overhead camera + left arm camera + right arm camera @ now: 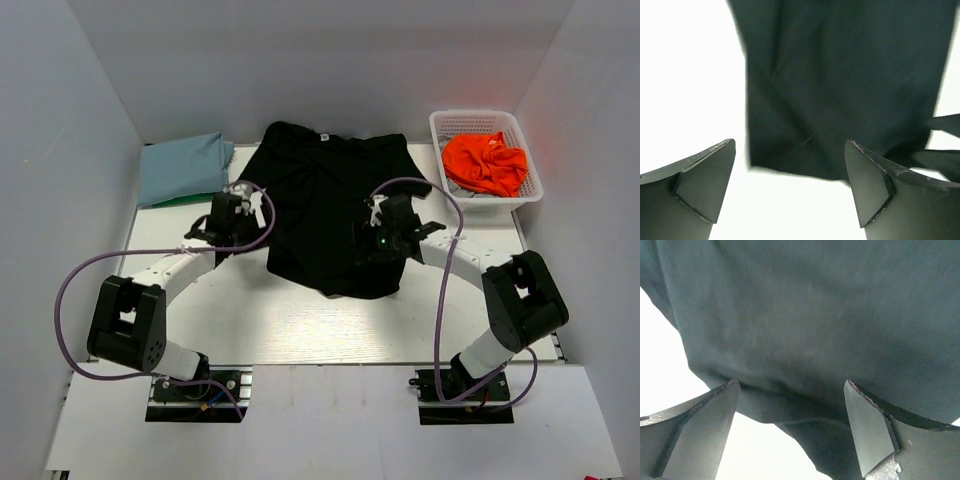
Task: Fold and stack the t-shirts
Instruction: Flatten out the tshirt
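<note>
No writing is legible to me. The black t-shirt [330,205] shows a small pale mark at its collar, upper centre of the top view, too small to read. The shirt is soft, matte and creased. It lies spread on the white table [300,330] at centre frame, with its lower hem bunched to a rounded point.

The left gripper [232,205] sits at the shirt's left edge. The right gripper [385,228] sits over its right half. In both wrist views I see the dark, wedge-shaped fingers [705,175] spread wide, grasping nothing.

A folded light blue t-shirt [180,168] lies at upper left. A crumpled orange t-shirt [485,162] fills the white mesh basket [470,120] at upper right.
</note>
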You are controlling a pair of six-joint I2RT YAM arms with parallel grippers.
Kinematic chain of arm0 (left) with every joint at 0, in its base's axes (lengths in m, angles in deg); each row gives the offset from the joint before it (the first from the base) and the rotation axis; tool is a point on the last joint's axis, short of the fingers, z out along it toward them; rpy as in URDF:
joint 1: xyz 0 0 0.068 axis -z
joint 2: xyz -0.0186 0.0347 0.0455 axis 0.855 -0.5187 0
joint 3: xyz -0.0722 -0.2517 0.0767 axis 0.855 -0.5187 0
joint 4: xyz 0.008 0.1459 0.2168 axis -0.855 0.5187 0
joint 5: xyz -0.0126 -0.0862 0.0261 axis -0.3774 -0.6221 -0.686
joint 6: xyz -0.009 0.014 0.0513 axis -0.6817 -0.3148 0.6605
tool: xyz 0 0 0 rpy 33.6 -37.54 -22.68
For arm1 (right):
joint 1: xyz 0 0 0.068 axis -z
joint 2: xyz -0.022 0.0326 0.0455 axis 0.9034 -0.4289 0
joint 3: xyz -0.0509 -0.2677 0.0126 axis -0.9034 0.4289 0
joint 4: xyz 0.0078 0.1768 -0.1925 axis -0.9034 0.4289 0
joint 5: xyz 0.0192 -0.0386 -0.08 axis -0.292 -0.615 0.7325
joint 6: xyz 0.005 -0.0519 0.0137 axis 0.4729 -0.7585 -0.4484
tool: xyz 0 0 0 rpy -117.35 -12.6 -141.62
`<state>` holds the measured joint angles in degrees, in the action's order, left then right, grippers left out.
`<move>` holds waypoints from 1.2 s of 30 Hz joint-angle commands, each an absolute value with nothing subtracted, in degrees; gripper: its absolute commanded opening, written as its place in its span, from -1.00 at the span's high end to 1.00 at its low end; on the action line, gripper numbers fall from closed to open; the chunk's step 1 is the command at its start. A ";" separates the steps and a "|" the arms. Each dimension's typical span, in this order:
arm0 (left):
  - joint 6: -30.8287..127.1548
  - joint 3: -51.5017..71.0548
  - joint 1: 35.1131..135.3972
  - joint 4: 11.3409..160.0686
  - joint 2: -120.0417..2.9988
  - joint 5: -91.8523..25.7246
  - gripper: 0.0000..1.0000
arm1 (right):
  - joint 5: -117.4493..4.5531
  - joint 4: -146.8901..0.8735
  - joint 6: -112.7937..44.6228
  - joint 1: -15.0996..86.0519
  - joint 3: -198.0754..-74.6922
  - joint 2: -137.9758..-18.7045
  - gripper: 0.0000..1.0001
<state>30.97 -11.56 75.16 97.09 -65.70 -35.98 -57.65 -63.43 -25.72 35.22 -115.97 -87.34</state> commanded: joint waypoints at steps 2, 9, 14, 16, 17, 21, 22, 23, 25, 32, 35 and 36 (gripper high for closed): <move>30.48 -17.48 76.07 98.36 -60.20 -34.29 -1.00 | -60.42 -65.96 -20.34 34.90 -112.00 -86.03 -0.81; 34.77 -19.42 79.75 100.98 -64.49 -29.93 -0.87 | -53.64 -65.43 -11.73 35.69 -106.81 -85.67 -0.81; 38.20 -17.13 83.45 104.77 -65.56 -23.49 -0.80 | -55.57 -65.08 -11.46 36.30 -107.42 -86.99 -0.81; 39.43 -16.61 85.64 105.30 -66.34 -20.60 -0.80 | -56.10 -65.08 -11.63 36.48 -107.42 -87.17 -0.81; 39.96 -15.99 86.17 105.82 -66.96 -19.19 -0.82 | -56.62 -64.03 -11.81 36.65 -107.59 -87.26 -0.81; 40.49 -10.64 88.29 109.42 -73.36 -6.75 -0.87 | -57.16 -64.38 -12.86 36.92 -107.60 -87.26 -0.81; 40.49 -9.32 89.07 110.21 -74.95 -4.96 -0.87 | -57.33 -64.55 -12.86 37.00 -107.51 -87.09 -0.81; 39.89 -7.39 89.08 110.74 -77.75 -1.20 -0.87 | -57.59 -64.46 -13.12 37.09 -107.25 -87.00 -0.81; 39.88 -6.06 89.61 111.45 -80.22 0.59 -0.87 | -57.77 -64.81 -13.13 37.44 -107.16 -86.56 -0.81; 28.91 -5.78 88.12 111.90 -78.76 8.51 -0.44 | -56.98 -63.59 -14.36 38.58 -106.37 -86.12 -0.81; 23.98 -9.91 87.58 106.20 -72.95 9.04 -0.29 | -56.80 -62.71 -13.83 39.20 -105.31 -86.99 -0.81; 23.10 -10.44 87.58 105.22 -72.07 9.56 -0.19 | -56.72 -62.79 -13.39 39.55 -104.61 -86.91 -0.81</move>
